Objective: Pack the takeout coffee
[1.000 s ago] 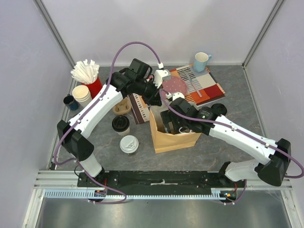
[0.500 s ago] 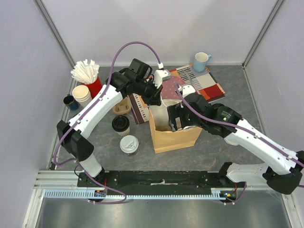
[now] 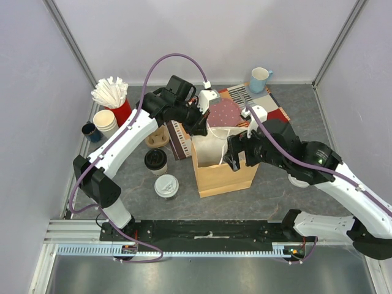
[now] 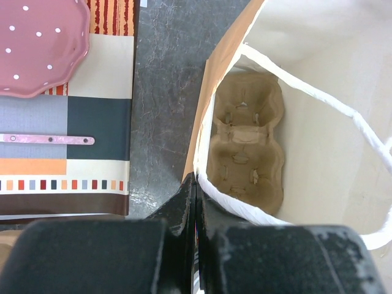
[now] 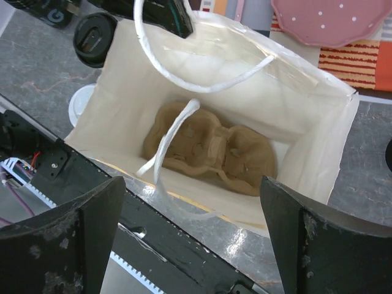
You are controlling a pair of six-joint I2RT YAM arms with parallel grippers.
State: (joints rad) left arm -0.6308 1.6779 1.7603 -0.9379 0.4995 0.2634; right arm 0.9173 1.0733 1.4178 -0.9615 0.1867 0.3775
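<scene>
Right now the left fingers [image 4: 195, 187] are pinched shut on the top edge of the paper bag [image 3: 225, 174], at its upper left corner in the top view. The right fingers [image 3: 233, 159] hang wide apart over the bag's open mouth, holding nothing. A brown cup tray [image 4: 246, 144] lies at the bottom of the bag. A white handle [image 5: 179, 128] droops across the opening above it. One coffee stands on the desk [image 3: 257, 196] left of the bag: the cream cup with black lid [image 3: 155, 160]; lower down lies a white lid [image 3: 166, 187]. Spare stacked cups [image 3: 105, 121] and a red pot of sticks [image 3: 116, 101] sit in the upper left. A pink plate [image 3: 223, 111] on a striped mat [image 3: 272, 113] lies just above the bag.
</scene>
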